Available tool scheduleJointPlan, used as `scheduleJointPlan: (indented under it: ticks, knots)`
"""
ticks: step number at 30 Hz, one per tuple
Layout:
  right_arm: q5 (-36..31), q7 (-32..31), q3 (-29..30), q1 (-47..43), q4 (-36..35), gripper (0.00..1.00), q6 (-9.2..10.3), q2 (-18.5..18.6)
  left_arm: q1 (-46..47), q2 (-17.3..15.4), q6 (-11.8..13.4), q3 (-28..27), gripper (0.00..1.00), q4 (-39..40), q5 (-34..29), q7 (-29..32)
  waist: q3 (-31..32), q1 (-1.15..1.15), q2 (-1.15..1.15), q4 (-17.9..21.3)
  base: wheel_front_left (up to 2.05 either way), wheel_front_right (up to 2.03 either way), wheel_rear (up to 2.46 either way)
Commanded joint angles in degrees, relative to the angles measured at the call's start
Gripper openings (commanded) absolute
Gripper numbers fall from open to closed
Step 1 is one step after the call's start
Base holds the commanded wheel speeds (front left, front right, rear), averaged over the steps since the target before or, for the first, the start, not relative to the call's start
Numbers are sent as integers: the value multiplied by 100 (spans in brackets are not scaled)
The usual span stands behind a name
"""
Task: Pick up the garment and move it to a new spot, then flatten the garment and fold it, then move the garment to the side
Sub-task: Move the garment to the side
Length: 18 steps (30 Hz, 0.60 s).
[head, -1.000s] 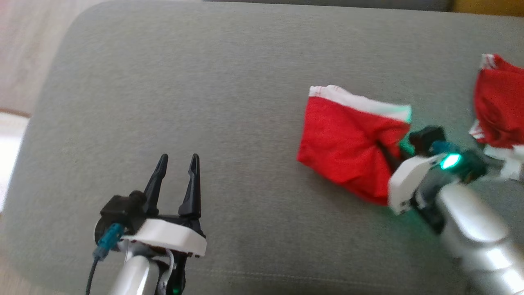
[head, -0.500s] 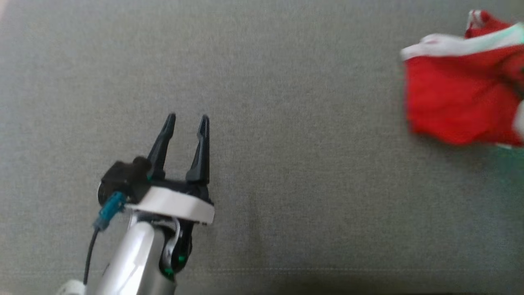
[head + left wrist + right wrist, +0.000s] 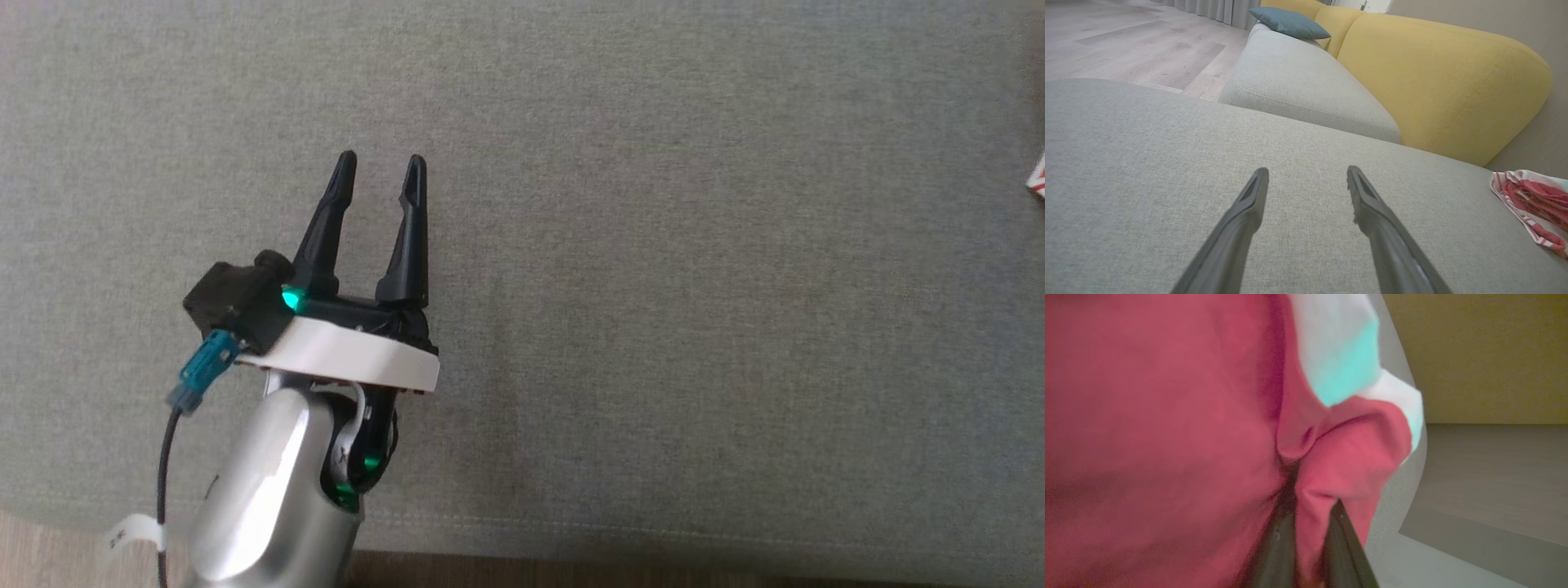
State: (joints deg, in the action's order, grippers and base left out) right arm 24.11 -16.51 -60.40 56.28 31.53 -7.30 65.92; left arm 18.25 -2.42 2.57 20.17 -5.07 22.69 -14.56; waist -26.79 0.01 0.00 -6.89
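Fabric crowds the right wrist view: the red garment (image 3: 1167,416), edged with a white waistband (image 3: 1331,318), is bunched against the camera. The right tool (image 3: 1310,498) is clenched on a fold of it, its two dark fingers pinched close with cloth between them. Whether the garment hangs free or drags on the seat cannot be told from so near.

In the head view the left tool (image 3: 381,159) sits toward 8 o'clock, its fingers aimed at 12 o'clock. They are parted and grasp nothing, hovering over the grey seat cushion (image 3: 694,327). The left wrist view shows bare cushion in the gap between them. At 4 o'clock in that view a red-and-white striped cloth (image 3: 1531,200) lies on the cushion near the yellow backrest (image 3: 1433,81). It looks like a separate piece, though that is not certain.

The last step seems to be in hand: the folded garment is gripped and bound for the side, not yet laid down. The next move calls for lowering it at the right side, outside the head view. The right tool should then let go only once the cloth rests there, so that it stays folded at the side.
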Motion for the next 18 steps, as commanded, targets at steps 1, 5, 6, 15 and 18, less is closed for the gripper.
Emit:
scheduleJointPlan:
  ticks: [1, 5, 6, 15, 18]
  knots:
    - [-40, -66, 98, -39, 87, 0, -19, 354, 135, -45, 36, -115, 100, 215, 9, -44, -42, -1, 0, -33, 0, 0, 0]
    - [-73, -142, 432, -70, 436, 0, -19, 249, 164, -45, 54, -109, 100, 226, 23, -44, -82, -1, 0, -63, 0, 0, 0]
    - [-105, -127, 507, -115, 511, 0, -19, 217, 163, -45, 59, -105, 100, 229, 24, -44, -86, -1, 0, -68, 0, 0, 0]
    - [24, 1, 1312, -516, 1069, 100, -19, -394, 73, -45, 44, -126, 100, 133, -57, -44, 79, -1, 0, -9, 0, 0, 0]
    - [-65, 20, 1580, -559, 1193, 100, -19, -655, 29, -45, 30, -158, 100, 90, -107, -44, 232, -1, 0, 42, 0, 0, 0]
